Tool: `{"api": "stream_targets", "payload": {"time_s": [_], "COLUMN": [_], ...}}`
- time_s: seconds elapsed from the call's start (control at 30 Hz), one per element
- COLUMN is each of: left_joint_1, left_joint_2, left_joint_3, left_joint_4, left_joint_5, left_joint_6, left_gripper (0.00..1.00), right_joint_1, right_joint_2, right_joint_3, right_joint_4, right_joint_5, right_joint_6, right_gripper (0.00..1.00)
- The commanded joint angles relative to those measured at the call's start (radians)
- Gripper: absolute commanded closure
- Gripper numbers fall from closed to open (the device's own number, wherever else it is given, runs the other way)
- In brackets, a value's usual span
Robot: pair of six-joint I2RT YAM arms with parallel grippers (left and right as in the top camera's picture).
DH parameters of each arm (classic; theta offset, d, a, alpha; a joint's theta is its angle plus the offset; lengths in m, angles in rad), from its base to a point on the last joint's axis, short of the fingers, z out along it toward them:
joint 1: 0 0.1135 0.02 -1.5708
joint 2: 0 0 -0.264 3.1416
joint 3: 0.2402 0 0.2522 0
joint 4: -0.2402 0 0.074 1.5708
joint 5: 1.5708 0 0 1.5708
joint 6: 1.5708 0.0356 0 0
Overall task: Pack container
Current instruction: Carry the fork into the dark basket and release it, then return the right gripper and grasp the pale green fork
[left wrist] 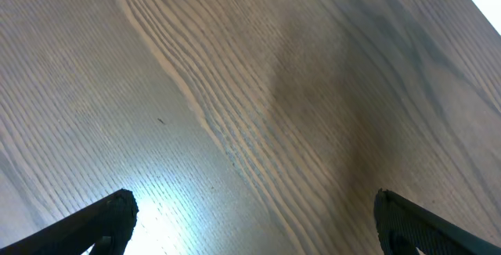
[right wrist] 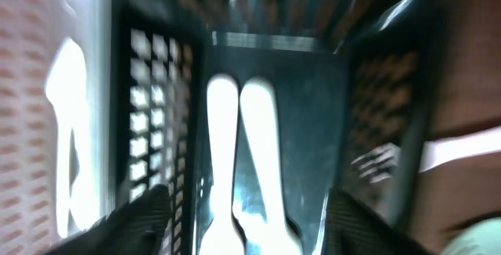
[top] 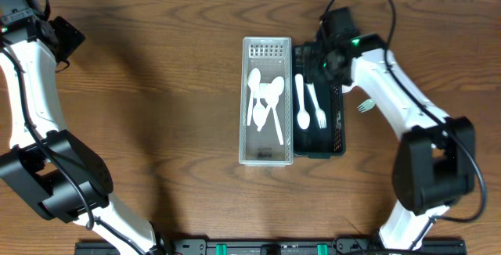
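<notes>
A white mesh container (top: 267, 157) in the table's middle holds several white plastic spoons (top: 264, 98). A black container (top: 338, 134) beside it on the right holds a white spoon and a white fork; their handles show in the right wrist view (right wrist: 243, 145). Another white fork (top: 365, 105) lies on the table right of the black container, and shows in the right wrist view (right wrist: 438, 155). My right gripper (right wrist: 246, 224) is open above the far end of the black container (right wrist: 156, 91). My left gripper (left wrist: 254, 220) is open over bare wood at the far left.
The white container's side (right wrist: 39, 91) shows at the left of the right wrist view. The right arm (top: 399, 98) stretches from the lower right across the table to the black container. A black rail (top: 266, 247) runs along the front edge.
</notes>
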Motion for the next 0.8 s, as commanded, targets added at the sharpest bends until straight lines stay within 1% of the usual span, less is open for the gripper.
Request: {"api": "stream_targets", "payload": {"time_s": [0.0, 0.07, 0.13, 0.2, 0.27, 0.4, 0.5, 0.6, 0.77], "left_joint_1": [0.001, 0.001, 0.001, 0.001, 0.001, 0.001, 0.001, 0.001, 0.001], "left_joint_2": [-0.018, -0.018, -0.018, -0.018, -0.018, -0.018, -0.018, -0.018, -0.018], "left_joint_3": [0.017, 0.017, 0.017, 0.017, 0.017, 0.017, 0.017, 0.017, 0.017], "left_joint_4": [0.001, 0.001, 0.001, 0.001, 0.001, 0.001, 0.001, 0.001, 0.001], "left_joint_5": [-0.012, -0.012, -0.012, -0.012, -0.012, -0.012, -0.012, -0.012, -0.012], "left_joint_6": [0.009, 0.009, 0.009, 0.009, 0.009, 0.009, 0.009, 0.009, 0.009], "left_gripper": [0.02, 0.02, 0.02, 0.02, 0.02, 0.02, 0.02, 0.02, 0.02], "right_joint_1": [-0.08, -0.142, -0.215, -0.29, -0.361, -0.454, -0.477, -0.47, -0.44], "right_joint_2": [-0.119, -0.138, -0.138, -0.124, -0.101, -0.029, 0.024, 0.071, 0.145], "right_joint_3": [0.059, 0.059, 0.058, 0.048, 0.032, 0.024, 0.024, 0.024, 0.024], "right_joint_4": [0.002, -0.015, -0.048, -0.082, -0.127, -0.196, -0.197, -0.192, -0.15], "right_joint_5": [0.107, 0.191, 0.237, 0.234, 0.232, 0.171, 0.111, 0.111, 0.095], "right_joint_6": [0.028, 0.06, 0.091, 0.126, 0.193, 0.287, 0.297, 0.324, 0.318], "right_gripper": [0.28, 0.28, 0.31, 0.34, 0.38, 0.43, 0.44, 0.42, 0.4]}}
